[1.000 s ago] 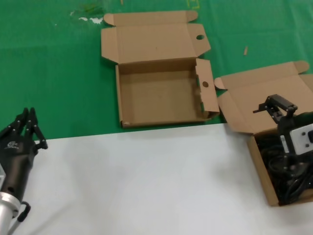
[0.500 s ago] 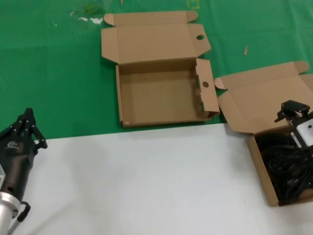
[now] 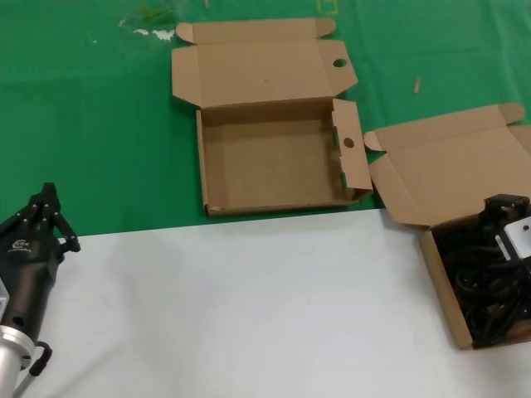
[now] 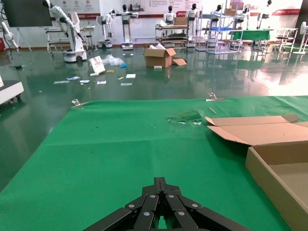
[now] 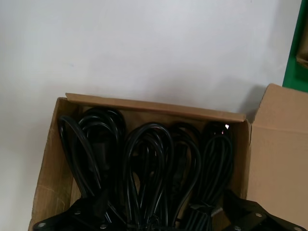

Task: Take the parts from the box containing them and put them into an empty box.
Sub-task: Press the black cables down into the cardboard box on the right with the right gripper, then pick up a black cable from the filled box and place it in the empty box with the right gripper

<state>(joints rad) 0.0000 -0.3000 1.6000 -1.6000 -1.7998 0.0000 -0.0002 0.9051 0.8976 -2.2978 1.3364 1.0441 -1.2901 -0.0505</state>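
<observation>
Head view showed the right gripper [image 3: 504, 214] lowered over the full box [image 3: 440, 274] at the table's right edge, above the coiled cables [image 5: 149, 168], fingers spread and holding nothing. The empty box [image 3: 274, 207] lay right beside the full box's open lid. The left gripper [image 3: 43, 217] waited closed.

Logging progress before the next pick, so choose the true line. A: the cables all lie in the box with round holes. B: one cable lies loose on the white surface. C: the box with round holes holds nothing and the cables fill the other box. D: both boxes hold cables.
C: the box with round holes shows a bare floor, while the cables sit packed in the other box.
</observation>
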